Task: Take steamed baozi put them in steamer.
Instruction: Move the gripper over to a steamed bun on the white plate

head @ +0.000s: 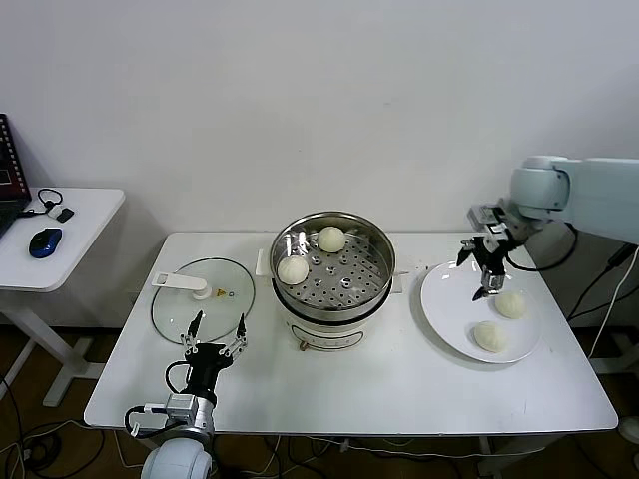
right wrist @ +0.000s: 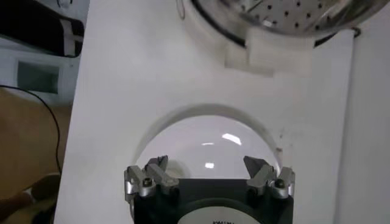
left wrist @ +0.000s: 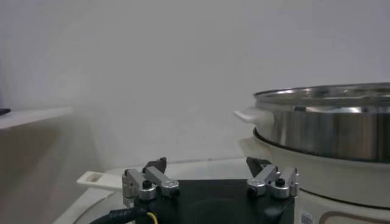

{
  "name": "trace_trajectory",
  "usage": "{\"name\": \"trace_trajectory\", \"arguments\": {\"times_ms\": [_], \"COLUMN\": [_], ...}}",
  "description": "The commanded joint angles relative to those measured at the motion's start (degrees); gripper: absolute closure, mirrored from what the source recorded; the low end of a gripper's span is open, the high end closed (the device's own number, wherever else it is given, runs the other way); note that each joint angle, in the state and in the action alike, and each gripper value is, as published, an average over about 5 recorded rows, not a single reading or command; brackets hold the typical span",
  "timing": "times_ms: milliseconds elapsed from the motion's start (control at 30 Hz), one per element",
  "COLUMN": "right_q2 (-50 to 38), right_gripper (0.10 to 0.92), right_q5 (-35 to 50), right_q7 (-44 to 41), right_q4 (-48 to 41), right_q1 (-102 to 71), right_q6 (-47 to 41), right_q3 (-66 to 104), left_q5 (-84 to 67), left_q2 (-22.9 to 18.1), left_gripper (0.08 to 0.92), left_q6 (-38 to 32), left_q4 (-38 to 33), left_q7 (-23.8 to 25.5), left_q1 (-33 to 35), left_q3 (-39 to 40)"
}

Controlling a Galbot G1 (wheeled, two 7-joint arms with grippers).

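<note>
My right gripper (head: 483, 271) hangs above white plate (head: 439, 309), fingers spread wide, nothing held. Nearest bun (head: 510, 304) lies just beside and below it; second bun (head: 490, 336) nearer plate's front edge. Steamer (head: 374, 249) sits mid-desk (head: 399, 389); its perforated tray carries two buns, one at back (head: 331, 239), one at left (head: 293, 269). My left gripper (head: 219, 331) hovers near glass lid (head: 175, 309), fingers spread, empty.
</note>
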Motion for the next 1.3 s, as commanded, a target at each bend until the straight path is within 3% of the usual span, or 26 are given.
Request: {"name": "trace_trajectory", "arguments": {"times_ms": [33, 667, 1300], "right_q2": [-6.3, -7.7, -5.1], "right_gripper": [0.203, 0.203, 0.203], "right_q5": [-8.3, -13.3, -14.1], "right_q7": [0.5, 1.4, 1.5], "right_q4": [-3.2, -9.2, -15.0], "right_q1": [-8.8, -25.6, -31.1], "right_q6": [2.0, 1.1, 1.3], "right_q3": [3.9, 17.3, 23.4], "left_q5": [0.1, 0.8, 0.7], "left_q2": [0.0, -0.2, -0.2], "left_gripper": [0.177, 0.177, 0.177], "left_q6": [-0.2, -0.3, -0.4], "left_q4": [0.0, -0.1, 0.5], "left_q7": [-0.1, -0.2, -0.2], "left_q1": [0.5, 1.4, 1.1], "left_q3": [-0.2, -0.3, -0.4]}}
